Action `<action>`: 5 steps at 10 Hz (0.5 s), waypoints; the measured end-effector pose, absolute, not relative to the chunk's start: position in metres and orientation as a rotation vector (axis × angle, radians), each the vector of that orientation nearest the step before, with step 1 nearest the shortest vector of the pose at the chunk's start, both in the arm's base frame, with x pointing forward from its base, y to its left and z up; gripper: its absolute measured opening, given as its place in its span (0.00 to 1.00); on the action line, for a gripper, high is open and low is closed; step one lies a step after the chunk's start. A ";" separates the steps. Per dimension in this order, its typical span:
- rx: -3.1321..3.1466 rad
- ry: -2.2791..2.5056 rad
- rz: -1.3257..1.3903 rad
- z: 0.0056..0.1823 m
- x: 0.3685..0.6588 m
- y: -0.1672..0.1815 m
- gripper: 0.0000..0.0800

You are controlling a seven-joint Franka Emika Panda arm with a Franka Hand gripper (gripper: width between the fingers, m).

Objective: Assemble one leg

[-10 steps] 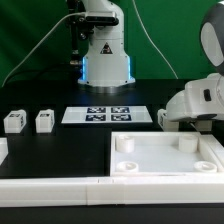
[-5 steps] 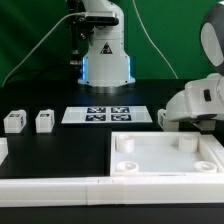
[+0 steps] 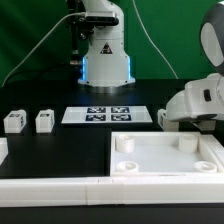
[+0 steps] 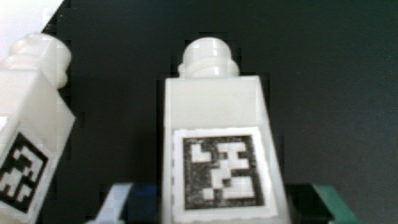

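Observation:
In the wrist view a small white leg [image 4: 217,120] lies on the black table, its black-and-white tag facing the camera and its rounded peg pointing away. My gripper [image 4: 226,203] is closed on the leg's near end. A second leg [image 4: 32,120] lies right beside it. In the exterior view two more legs [image 3: 14,121] [image 3: 44,121] stand at the exterior view's left. The arm's white body [image 3: 195,103] is at the right and hides the fingers and part of the legs under it.
The large white square panel [image 3: 150,148] with round corner sockets lies at the front right. The marker board [image 3: 108,114] lies in the middle. A white piece [image 3: 2,150] shows at the left edge. A long white rail [image 3: 60,187] runs along the front.

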State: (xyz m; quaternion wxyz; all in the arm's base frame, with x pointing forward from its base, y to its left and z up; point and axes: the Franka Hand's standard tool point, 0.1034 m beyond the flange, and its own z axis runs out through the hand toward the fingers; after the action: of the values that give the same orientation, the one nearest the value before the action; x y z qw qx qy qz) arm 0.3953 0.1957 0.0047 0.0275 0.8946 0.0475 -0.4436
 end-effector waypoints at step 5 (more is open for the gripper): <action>2.814 0.131 -1.315 0.066 0.424 0.178 0.37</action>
State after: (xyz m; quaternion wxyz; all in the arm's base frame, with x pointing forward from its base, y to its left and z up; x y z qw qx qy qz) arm 0.4243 0.1779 0.0657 0.0166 0.9051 0.0420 -0.4228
